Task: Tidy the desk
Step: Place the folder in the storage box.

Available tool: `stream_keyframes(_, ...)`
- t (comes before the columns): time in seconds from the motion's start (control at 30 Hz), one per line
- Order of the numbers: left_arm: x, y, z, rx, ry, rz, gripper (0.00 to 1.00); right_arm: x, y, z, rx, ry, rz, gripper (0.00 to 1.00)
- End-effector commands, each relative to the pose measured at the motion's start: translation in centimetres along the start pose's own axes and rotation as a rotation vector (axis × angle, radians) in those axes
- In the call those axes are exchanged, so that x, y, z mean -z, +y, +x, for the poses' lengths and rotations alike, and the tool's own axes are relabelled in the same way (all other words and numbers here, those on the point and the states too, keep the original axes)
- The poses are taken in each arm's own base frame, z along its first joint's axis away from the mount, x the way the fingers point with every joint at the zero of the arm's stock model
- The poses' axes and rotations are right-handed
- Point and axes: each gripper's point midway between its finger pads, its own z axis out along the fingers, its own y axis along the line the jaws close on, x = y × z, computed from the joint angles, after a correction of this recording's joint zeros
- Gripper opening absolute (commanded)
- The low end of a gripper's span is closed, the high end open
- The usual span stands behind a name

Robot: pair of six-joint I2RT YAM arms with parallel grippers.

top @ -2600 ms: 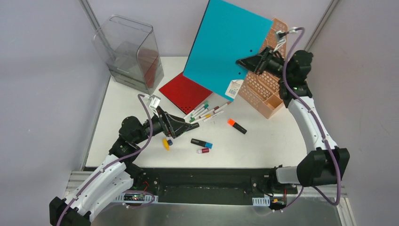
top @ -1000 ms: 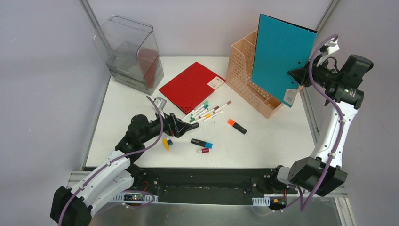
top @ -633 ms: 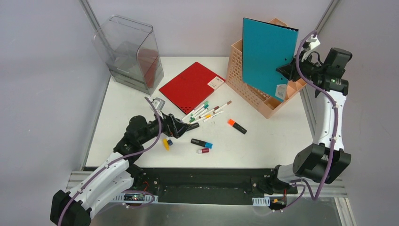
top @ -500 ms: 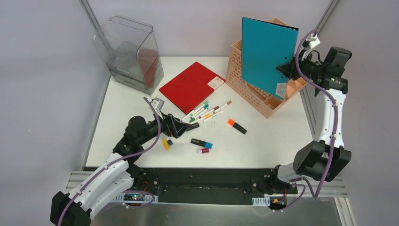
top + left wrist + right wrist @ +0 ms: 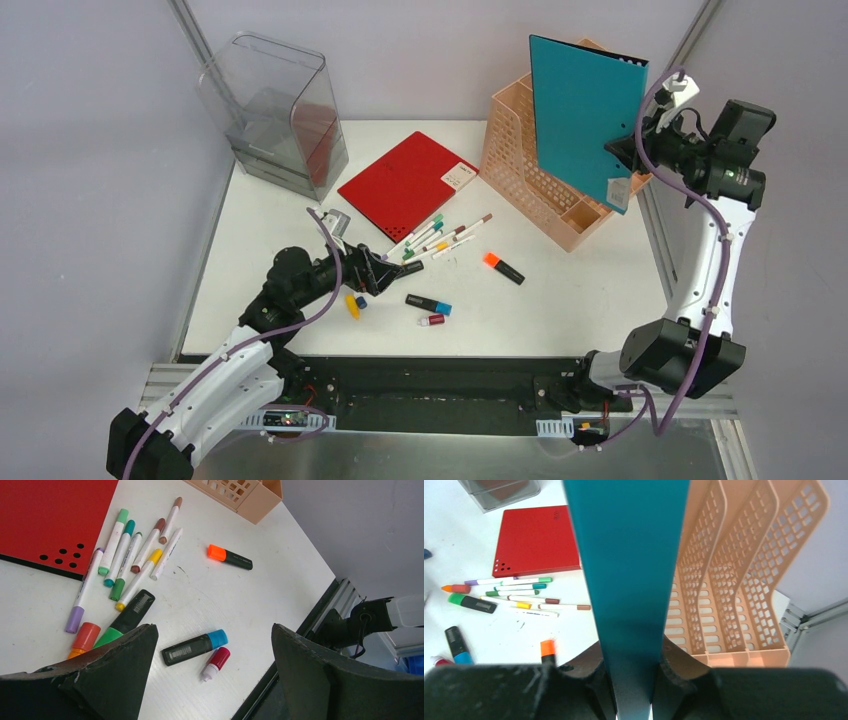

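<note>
Within the clenched right gripper [image 5: 620,150], the teal folder [image 5: 580,110] now stands upright over the rack [image 5: 520,175], ready for filing. The left gripper [image 5: 390,270] is released.

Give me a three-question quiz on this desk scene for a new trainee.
1. True or false: the right gripper is shut on the teal folder.
2. Pick one. The left gripper is: A) open, holding nothing; B) shut on a pen; C) shut on a highlighter.
3. Fill in: the red notebook lies flat on the desk between the clear bin and the ____.

Key: 1 true; 2 A; 3 file rack.
</note>
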Motion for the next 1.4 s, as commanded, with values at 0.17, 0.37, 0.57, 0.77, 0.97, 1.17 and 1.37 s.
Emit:
stream_keyframes(0.17,-0.1,-1.0,-1.4,-0.035,-0.039,0.033,0.87,0.2,-1.5,-3.8,0.099,-0.108,0.017,0.00)
stream_keyframes(0.37,-0.1,-1.1,-1.5,-0.029,-0.042,0.036,0.87,-2.7,-2.3,-3.8,0.064,-0.170,-0.053,0.00)
stream_keyframes(0.57,-0.3,-1.2,-1.7,-0.025,-0.043,0.038,0.87,-6.1,-3.6,-3.6,0.079,-0.213,-0.100,0.00)
stream_keyframes(0.77,-0.6,-1.4,-1.8,-0.014,-0.043,0.048,0.87,-8.3,-5.1,-1.8,0.061,-0.257,-0.108,0.00)
stream_keyframes(0.97,-0.9,-1.6,-2.0,-0.015,-0.045,0.061,0.87,-9.6,-5.1,-0.1,0.057,-0.361,-0.116,0.00)
stream_keyframes(1.17,-1.1,-1.6,-2.2,-0.015,-0.043,0.062,0.87,-10.5,-5.3,1.4,0.053,-0.398,-0.117,0.00)
stream_keyframes(1.37,-1.0,-1.6,-2.0,-0.010,-0.043,0.063,0.87,-11.3,-4.7,3.8,0.065,-0.404,-0.156,0.00)
